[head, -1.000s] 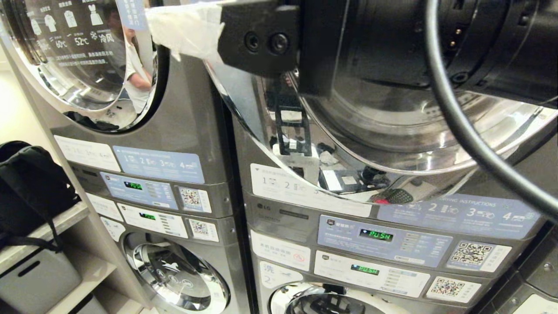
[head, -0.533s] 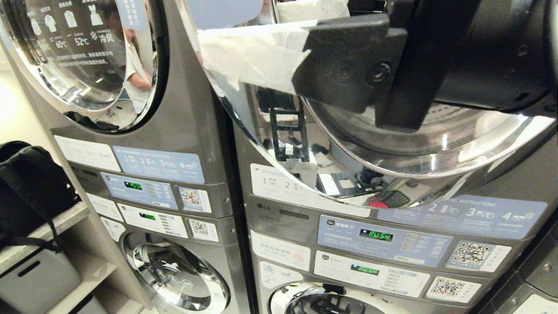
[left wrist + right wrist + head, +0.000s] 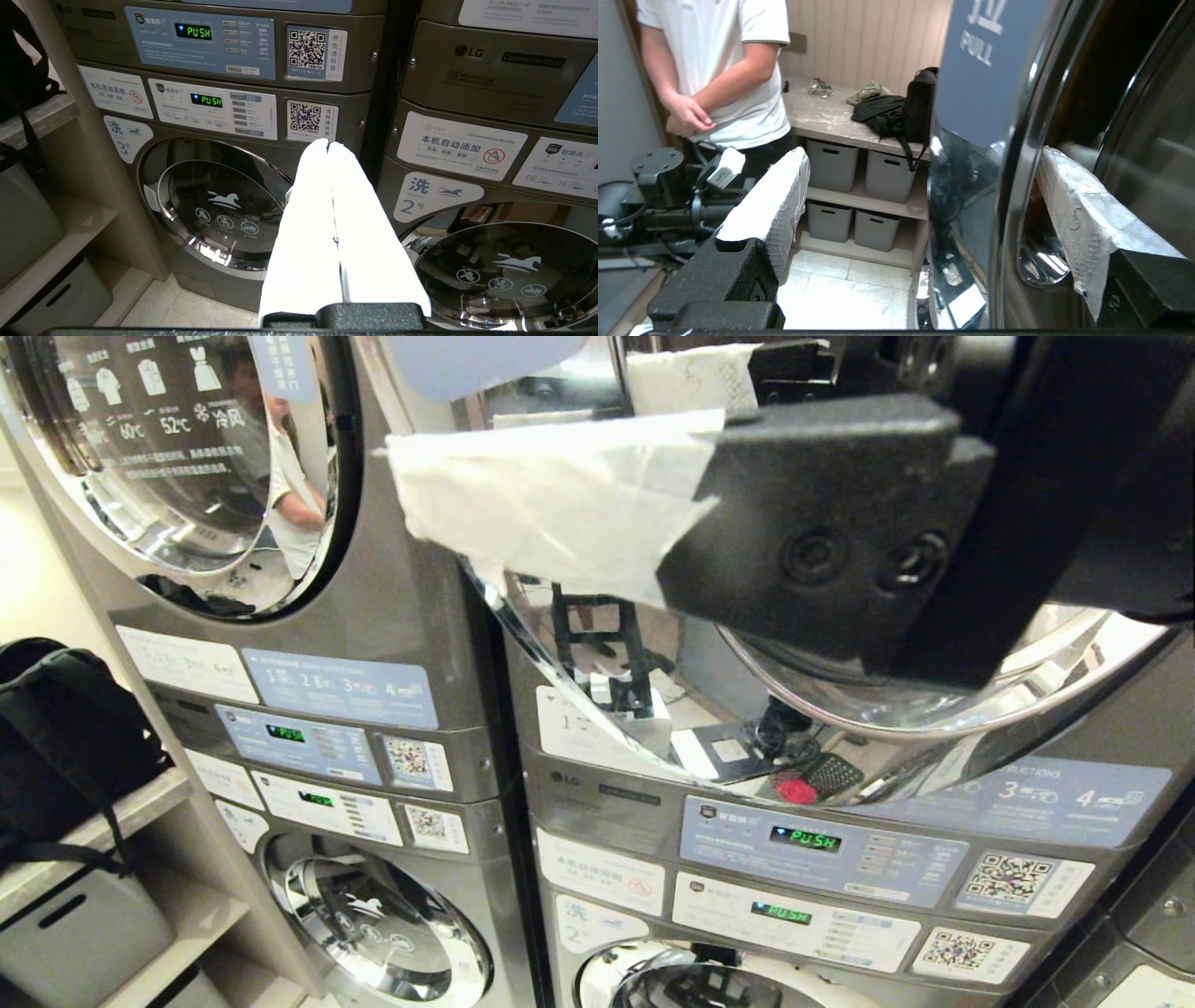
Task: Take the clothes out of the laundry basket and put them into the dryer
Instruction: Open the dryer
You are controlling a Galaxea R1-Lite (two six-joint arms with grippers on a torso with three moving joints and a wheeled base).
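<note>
The right gripper (image 3: 920, 205) was spread wide around the door (image 3: 971, 196) edge, probably so it could be swung open, while the left gripper (image 3: 330, 148) was parked pinched together.

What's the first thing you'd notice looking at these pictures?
The right gripper, its fingers padded white and spread wide, straddles the edge of the shiny round dryer door close up at the top of the head view. Green PUSH lights glow on the panels below, and a person in a white shirt stands by the shelves.
</note>
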